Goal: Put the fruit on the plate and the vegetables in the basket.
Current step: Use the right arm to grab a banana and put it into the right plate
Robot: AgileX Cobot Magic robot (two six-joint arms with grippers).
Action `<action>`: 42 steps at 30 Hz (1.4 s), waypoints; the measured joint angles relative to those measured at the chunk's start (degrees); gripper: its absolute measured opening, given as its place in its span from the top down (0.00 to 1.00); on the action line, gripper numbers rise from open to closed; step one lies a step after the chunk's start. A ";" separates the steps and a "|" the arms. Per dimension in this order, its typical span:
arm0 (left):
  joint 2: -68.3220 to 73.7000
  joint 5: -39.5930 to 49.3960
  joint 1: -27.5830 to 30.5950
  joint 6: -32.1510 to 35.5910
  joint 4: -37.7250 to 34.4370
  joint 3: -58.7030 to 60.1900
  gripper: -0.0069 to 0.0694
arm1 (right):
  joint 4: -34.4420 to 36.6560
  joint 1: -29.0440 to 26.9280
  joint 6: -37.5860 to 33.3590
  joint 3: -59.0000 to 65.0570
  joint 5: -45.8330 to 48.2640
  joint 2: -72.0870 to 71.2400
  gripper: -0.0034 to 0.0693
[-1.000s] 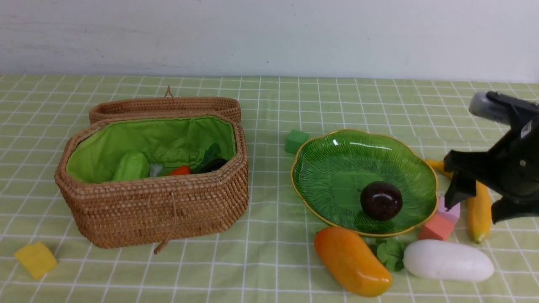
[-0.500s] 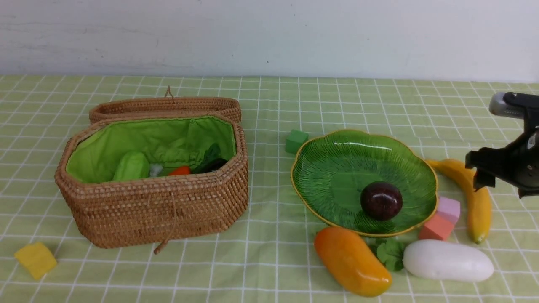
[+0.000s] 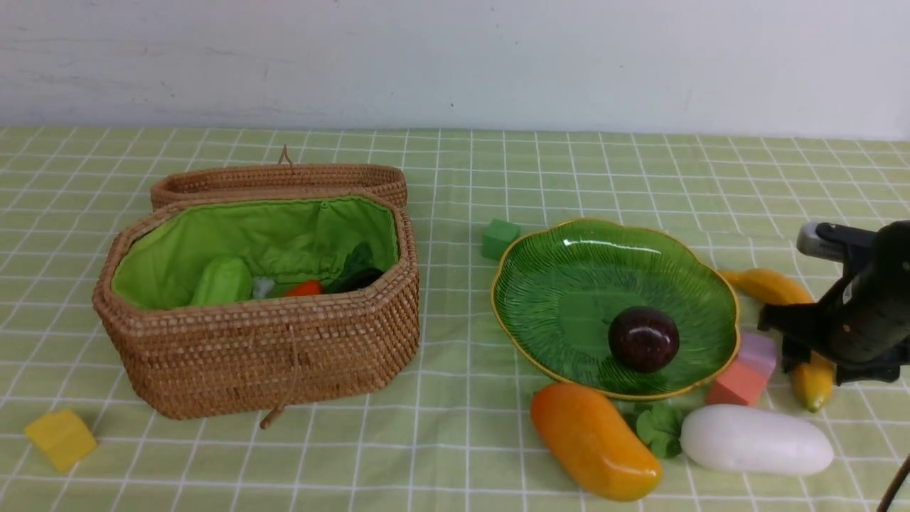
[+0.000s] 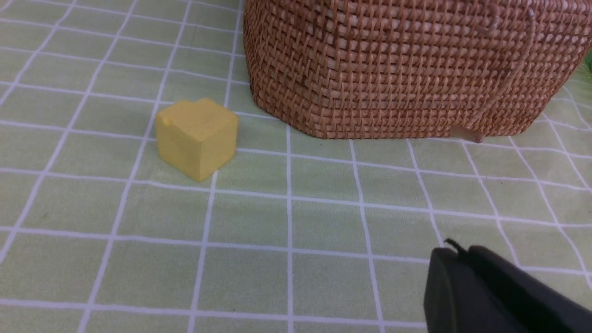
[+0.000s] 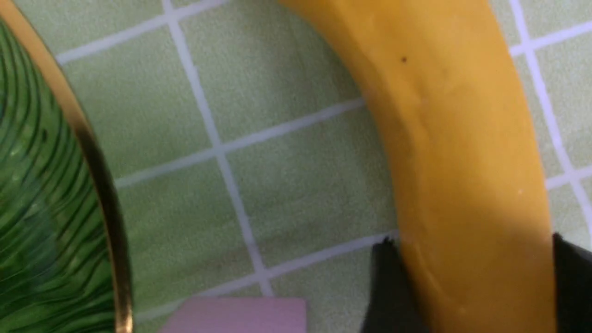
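The banana (image 3: pixel 771 284) lies right of the green plate (image 3: pixel 569 270), and my right gripper (image 3: pixel 817 359) has come down over its middle. In the right wrist view the fingers straddle the banana (image 5: pixel 462 162), with the right gripper (image 5: pixel 476 286) still open and closing. The maroon ball (image 3: pixel 643 339) sits on the plate. The mango (image 3: pixel 596 441), leaf sprig (image 3: pixel 660 429) and white oval (image 3: pixel 757 439) lie in front of the plate. The open basket (image 3: pixel 270 348) holds the gourd (image 3: pixel 222 282), the red-orange piece (image 3: pixel 306 288) and a dark piece (image 3: pixel 362 279). My left gripper (image 4: pixel 455 252) is shut and empty.
The wicker lid (image 3: pixel 277 178) leans behind the basket. A green cube (image 3: pixel 500 238) sits behind the plate. A pink cube (image 3: pixel 757 353) and a coral cube (image 3: pixel 736 384) lie between plate and banana. A yellow cube (image 3: pixel 60 439) is at the front left.
My right gripper swung away from the plate, dropped onto the banana and began closing its fingers around it. Nothing else moved.
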 joint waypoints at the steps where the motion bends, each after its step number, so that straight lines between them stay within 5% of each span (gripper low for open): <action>1: 0.00 0.00 0.00 0.00 0.00 0.00 0.89 | -0.04 0.00 0.00 -0.05 -0.08 0.00 0.49; 14: 0.00 0.00 0.00 0.00 0.00 0.00 0.89 | -0.05 1.20 -0.62 -1.93 -0.49 -12.54 0.52; 26: 0.00 0.00 0.00 0.00 0.00 0.00 0.89 | 0.20 14.50 -31.36 -4.96 -4.60 -9.31 0.52; 38: 0.00 0.00 0.00 0.00 0.00 0.00 0.89 | -4.36 14.37 -23.83 -4.96 -9.86 -1.52 0.52; 42: 0.00 0.00 0.00 0.00 0.00 0.00 0.89 | -4.55 14.37 -22.65 -4.96 -7.80 -2.63 0.37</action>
